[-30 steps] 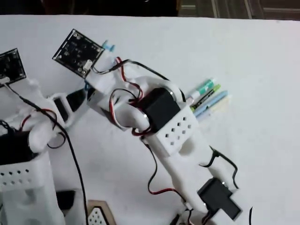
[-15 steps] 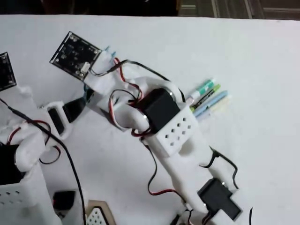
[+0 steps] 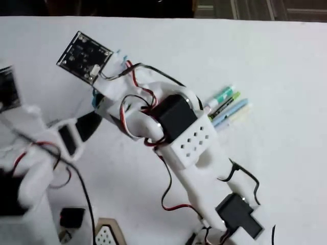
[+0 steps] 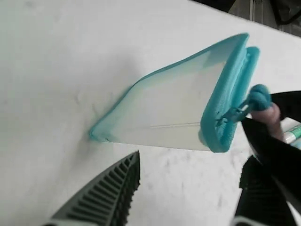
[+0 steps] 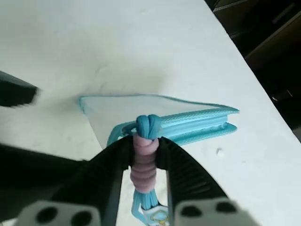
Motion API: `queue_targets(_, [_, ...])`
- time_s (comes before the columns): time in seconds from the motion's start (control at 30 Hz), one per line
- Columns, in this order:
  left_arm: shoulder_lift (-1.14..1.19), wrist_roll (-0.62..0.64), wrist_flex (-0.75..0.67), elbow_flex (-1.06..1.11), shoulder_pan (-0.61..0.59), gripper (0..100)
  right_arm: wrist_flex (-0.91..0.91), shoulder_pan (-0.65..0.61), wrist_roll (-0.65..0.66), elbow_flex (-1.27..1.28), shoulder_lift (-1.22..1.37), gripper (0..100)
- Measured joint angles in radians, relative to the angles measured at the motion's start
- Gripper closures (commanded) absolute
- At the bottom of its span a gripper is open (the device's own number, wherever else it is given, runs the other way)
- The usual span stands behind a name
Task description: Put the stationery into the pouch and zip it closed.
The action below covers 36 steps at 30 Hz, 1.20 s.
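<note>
Soft, light pouch (image 4: pixel 178 103) lying on the desk (image 4: pixel 47 70), probably floppy when lifted. The right gripper (image 5: pixel 143 141) pinches its beaded zip pull (image 5: pixel 146 126), the surest hold. The left gripper (image 4: pixel 190 165) stands agape just beside the pouch.

You won't find any text, number or sign here that you can read. The markers (image 3: pixel 226 102) carry printed bands on their barrels (too small to make out from the high view). The charm (image 5: pixel 154 216) hanging from the zip pull (image 5: pixel 142 162) bears a small coloured picture, with no letters you could tell. The camera board (image 3: pixel 84 57) on the arm's wrist has tiny markings, and you cannot read those either.
</note>
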Motion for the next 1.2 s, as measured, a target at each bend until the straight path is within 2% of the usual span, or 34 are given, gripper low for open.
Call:
queue_targets(0.3, [-0.005,0.002,-0.153,0.187,-0.048,67,-0.002,-0.005,0.000,0.000,0.000,98.0])
queue_targets(0.5, [-0.018,-0.008,-0.207,0.239,-0.048,75,-0.002,-0.005,0.000,0.000,0.002,98.0])
queue_targets(0.8, [-0.015,-0.169,-0.218,0.245,-0.046,94,-0.034,0.103,0.002,0.003,0.003,98.0])
queue_targets(0.87, [-0.006,-0.210,-0.189,0.222,-0.046,98,-0.046,0.132,0.002,0.003,0.003,98.0])
queue_targets(1.1, [-0.006,-0.250,0.031,-0.008,-0.049,98,-0.068,0.249,0.000,0.000,0.000,98.0])
queue_targets(1.2, [-0.006,-0.249,0.063,-0.115,-0.048,98,-0.068,0.295,0.000,0.000,0.000,98.0])
